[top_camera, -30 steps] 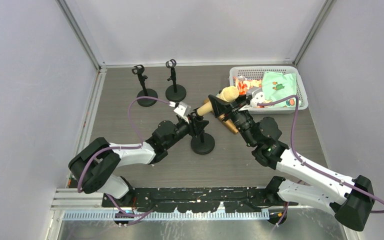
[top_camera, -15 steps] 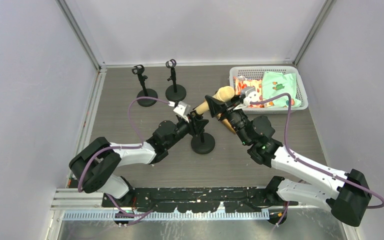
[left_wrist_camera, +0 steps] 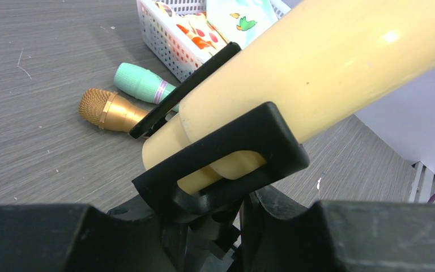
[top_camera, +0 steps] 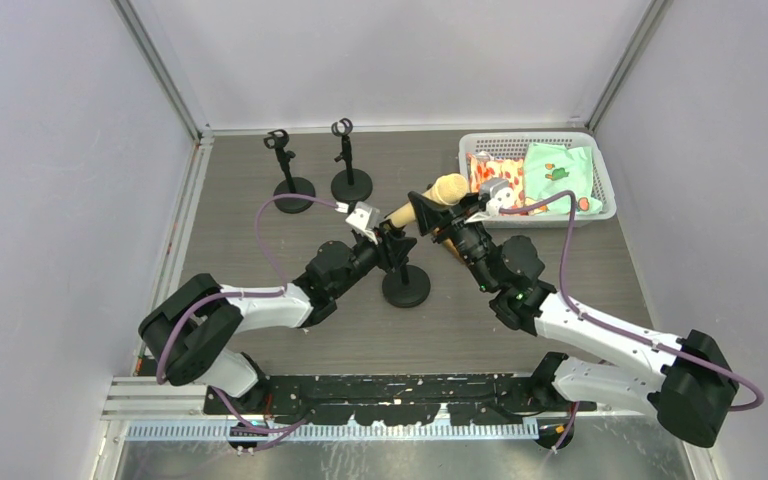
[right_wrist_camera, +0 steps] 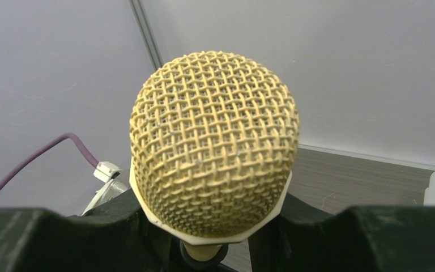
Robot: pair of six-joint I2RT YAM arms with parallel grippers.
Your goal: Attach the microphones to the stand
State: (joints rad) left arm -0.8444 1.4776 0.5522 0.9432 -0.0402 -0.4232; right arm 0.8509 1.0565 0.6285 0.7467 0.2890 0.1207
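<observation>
- L arm (top_camera: 260, 305): stretched low, fwd-right to table centre; left gripper (top_camera: 390, 243) jaws closed on mic stand (top_camera: 406, 287) top.
- R arm (top_camera: 580, 330): reaches fwd-left; right gripper (top_camera: 432, 213) clamped on cream-yellow microphone (top_camera: 448, 188).

The cream-yellow microphone (left_wrist_camera: 317, 73) is being cut off at the left wrist view's top right corner, so its head is going unseen. The clip of the stand (left_wrist_camera: 226, 158) is hiding part of its handle. The mint-green microphone (left_wrist_camera: 139, 83) is lying half hidden behind both. Overhead, the right arm (top_camera: 505, 270) is covering most of it and of the golden-brown microphone (left_wrist_camera: 107, 109).
</observation>
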